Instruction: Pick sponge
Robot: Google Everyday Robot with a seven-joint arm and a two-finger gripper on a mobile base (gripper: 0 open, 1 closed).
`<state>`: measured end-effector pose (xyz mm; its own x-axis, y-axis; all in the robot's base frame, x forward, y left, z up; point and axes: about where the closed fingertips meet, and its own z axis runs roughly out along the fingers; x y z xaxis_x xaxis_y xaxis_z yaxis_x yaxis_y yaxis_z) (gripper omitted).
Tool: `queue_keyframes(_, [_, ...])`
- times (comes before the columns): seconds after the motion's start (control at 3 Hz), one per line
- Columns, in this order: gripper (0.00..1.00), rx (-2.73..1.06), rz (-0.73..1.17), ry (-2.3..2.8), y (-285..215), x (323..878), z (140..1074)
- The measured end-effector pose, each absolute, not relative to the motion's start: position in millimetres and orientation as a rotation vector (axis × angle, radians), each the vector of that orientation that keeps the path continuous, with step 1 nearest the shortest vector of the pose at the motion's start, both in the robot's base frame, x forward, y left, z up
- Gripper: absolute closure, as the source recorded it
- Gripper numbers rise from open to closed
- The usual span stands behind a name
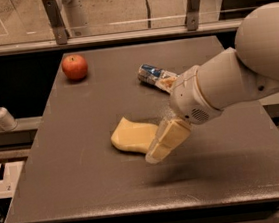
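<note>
The sponge is a pale yellow foam block with wavy edges, lying flat near the middle of the dark table. My gripper comes in from the right on a white arm and sits over the sponge's right end, covering that end. Its cream finger pads point down and to the left at the sponge.
A red apple sits at the table's back left. A crushed silver-blue can lies at the back, partly behind my arm. A white pump bottle stands on a ledge left of the table. A glass railing runs along the back.
</note>
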<state>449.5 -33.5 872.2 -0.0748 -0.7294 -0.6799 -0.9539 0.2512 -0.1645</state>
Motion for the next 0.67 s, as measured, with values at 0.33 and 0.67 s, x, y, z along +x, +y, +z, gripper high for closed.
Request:
queue_keyframes(0.33, [0.00, -1.540, 0.463, 1.864, -26, 444, 860])
queue_keyframes(0.67, [0.00, -1.545, 0.491, 1.875, -20, 439, 847])
